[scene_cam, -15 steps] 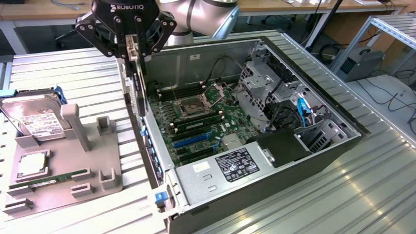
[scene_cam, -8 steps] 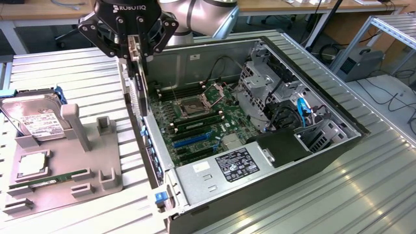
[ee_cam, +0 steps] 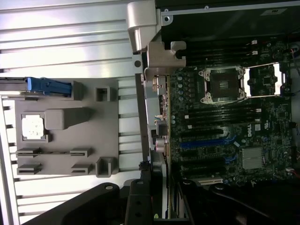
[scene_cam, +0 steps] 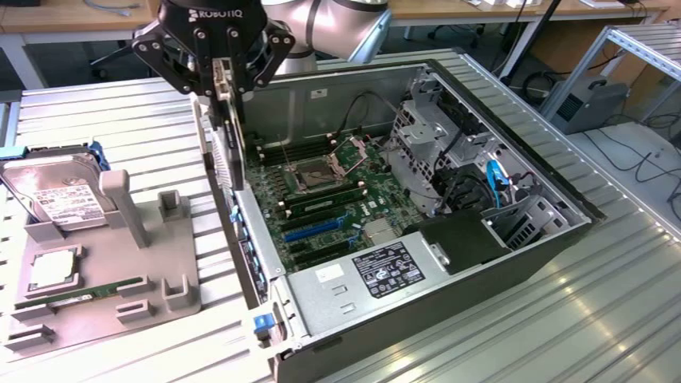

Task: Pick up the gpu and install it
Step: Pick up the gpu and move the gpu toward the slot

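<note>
My gripper [scene_cam: 223, 86] is shut on the gpu [scene_cam: 226, 152], a thin dark card that hangs on edge from the fingers with its silvery bracket side facing the exterior view's left. The card hovers over the left wall of the open computer case [scene_cam: 447, 263], just at the edge of the motherboard [scene_cam: 330, 199]. In the wrist view the gpu [ee_cam: 157, 117] runs edge-on away from the fingers [ee_cam: 138, 199], its metal bracket [ee_cam: 150, 56] at the far end, alongside the motherboard [ee_cam: 225, 122]. Blue expansion slots [ee_cam: 201, 142] lie beside and below the card.
A grey parts fixture [scene_cam: 159, 275] stands on the slatted table at the exterior view's left, holding a hard drive [scene_cam: 59, 195], a processor [scene_cam: 51, 270] and a green memory stick [scene_cam: 80, 294]. Drive cages and cables [scene_cam: 468, 175] fill the case's right side.
</note>
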`<state>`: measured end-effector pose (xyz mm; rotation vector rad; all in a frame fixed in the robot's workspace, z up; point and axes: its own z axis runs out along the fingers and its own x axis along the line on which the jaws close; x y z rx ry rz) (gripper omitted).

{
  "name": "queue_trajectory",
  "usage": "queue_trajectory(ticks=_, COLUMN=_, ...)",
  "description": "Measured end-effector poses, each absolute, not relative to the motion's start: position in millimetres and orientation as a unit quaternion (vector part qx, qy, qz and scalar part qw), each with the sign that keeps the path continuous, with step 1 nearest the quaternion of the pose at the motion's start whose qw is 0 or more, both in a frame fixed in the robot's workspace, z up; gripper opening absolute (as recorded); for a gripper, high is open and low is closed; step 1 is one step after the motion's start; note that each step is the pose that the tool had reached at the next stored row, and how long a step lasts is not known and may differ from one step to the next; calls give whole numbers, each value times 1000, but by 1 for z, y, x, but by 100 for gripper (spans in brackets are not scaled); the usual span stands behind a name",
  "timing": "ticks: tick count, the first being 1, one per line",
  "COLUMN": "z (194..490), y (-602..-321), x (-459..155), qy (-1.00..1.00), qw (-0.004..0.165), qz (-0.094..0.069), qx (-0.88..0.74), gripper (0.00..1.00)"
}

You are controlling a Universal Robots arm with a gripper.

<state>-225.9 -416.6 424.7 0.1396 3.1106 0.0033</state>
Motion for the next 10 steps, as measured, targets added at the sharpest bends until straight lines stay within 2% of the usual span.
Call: queue_trajectory(ticks=10, z=423, y=-417, x=-222, qy=999, qw=14, qz=1, qx=45, gripper=27)
